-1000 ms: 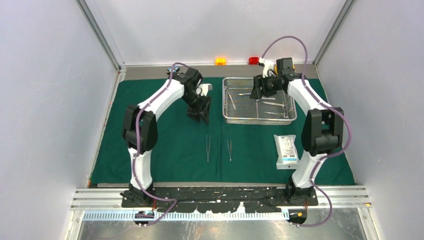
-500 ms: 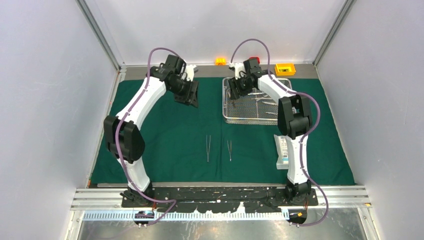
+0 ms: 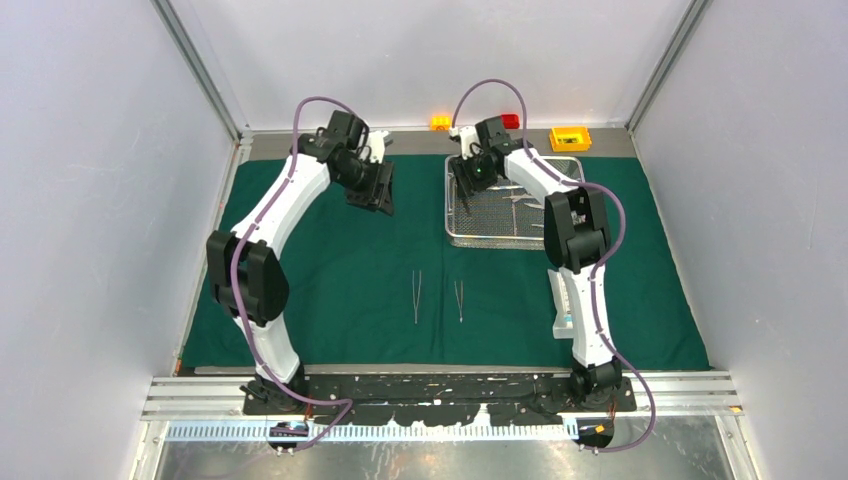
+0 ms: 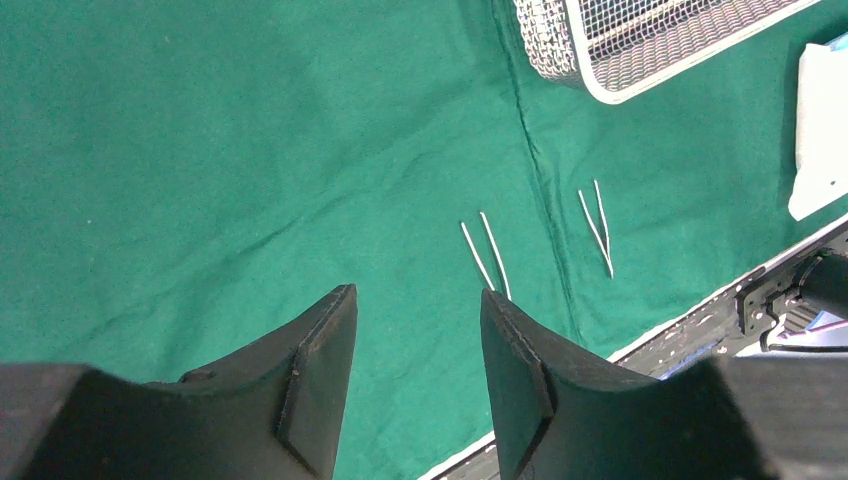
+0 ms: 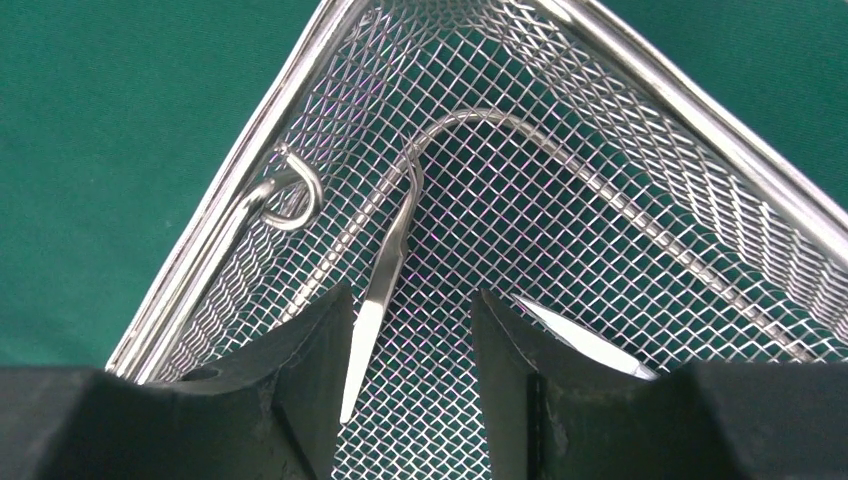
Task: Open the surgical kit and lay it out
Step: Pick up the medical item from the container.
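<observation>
The dark green drape point(image 3: 330, 270) lies spread flat. The steel mesh tray point(image 3: 520, 240) stands at its back right with several silver instruments inside. My right gripper point(image 3: 467, 180) hangs open over the tray's far-left corner. In the right wrist view point(image 5: 410, 300) a slim silver forceps point(image 5: 385, 265) lies between its fingers, untouched, and the tray rim point(image 5: 225, 240) runs beside it. My left gripper point(image 3: 371, 192) is open and empty above bare drape, as the left wrist view point(image 4: 417, 300) shows. Two tweezers point(image 3: 416, 297) point(image 3: 459, 300) lie side by side mid-drape. The white pouch point(image 3: 560, 300) is partly hidden behind the right arm.
A yellow box point(image 3: 570, 138), a red block point(image 3: 510, 121) and an orange block point(image 3: 440, 122) sit along the back ledge. Grey walls close in both sides. The left wrist view shows the tray corner point(image 4: 560, 55), the pouch point(image 4: 820, 140) and the drape's near edge.
The right gripper has swung left across the tray to its far-left corner. The left gripper has moved back and left, away from the tray, then held still.
</observation>
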Tool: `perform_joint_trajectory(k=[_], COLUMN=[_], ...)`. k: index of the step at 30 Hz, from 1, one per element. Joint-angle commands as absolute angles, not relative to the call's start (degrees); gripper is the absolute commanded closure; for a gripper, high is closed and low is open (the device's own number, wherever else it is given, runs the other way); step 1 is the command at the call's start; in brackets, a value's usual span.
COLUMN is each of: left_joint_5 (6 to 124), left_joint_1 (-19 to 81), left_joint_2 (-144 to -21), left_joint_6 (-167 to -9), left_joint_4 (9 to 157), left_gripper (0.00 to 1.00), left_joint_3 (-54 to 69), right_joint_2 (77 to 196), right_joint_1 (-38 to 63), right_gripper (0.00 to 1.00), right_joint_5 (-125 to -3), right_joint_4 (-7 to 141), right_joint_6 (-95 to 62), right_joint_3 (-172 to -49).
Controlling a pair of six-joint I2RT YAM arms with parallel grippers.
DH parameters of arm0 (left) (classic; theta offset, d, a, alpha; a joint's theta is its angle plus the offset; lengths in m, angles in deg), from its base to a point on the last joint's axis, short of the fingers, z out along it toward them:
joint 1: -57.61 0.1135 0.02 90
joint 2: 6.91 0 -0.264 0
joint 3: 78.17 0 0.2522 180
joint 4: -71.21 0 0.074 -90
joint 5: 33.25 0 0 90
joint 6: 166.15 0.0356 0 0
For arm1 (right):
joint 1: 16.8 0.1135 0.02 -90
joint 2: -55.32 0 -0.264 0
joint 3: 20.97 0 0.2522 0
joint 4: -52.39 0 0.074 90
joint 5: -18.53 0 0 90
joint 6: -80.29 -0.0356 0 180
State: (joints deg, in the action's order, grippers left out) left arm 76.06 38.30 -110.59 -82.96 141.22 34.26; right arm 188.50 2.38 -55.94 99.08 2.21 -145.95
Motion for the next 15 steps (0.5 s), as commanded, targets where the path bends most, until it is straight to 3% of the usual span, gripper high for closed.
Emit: perform_joint_trajectory(k=[1,15], left_joint_5=[77.13,77.87], left_joint_1=[39.06,39.59], left_joint_2=[-107.90,-109.01], left_joint_6=[-82.48,-81.96], left_joint_4=[139.30,140.13], left_gripper=[0.49,0.49], left_joint_3=[33.69,35.19], right_joint_2=[189.70,191.33], right_joint_1=[3.09,4.01], right_gripper=[0.49,0.64], right_joint_5=[-57.46,-60.91], right_joint_4=[99.37,99.73], right_joint_6=[2.77,3.11], right_joint_3=[-149.15,-149.96])
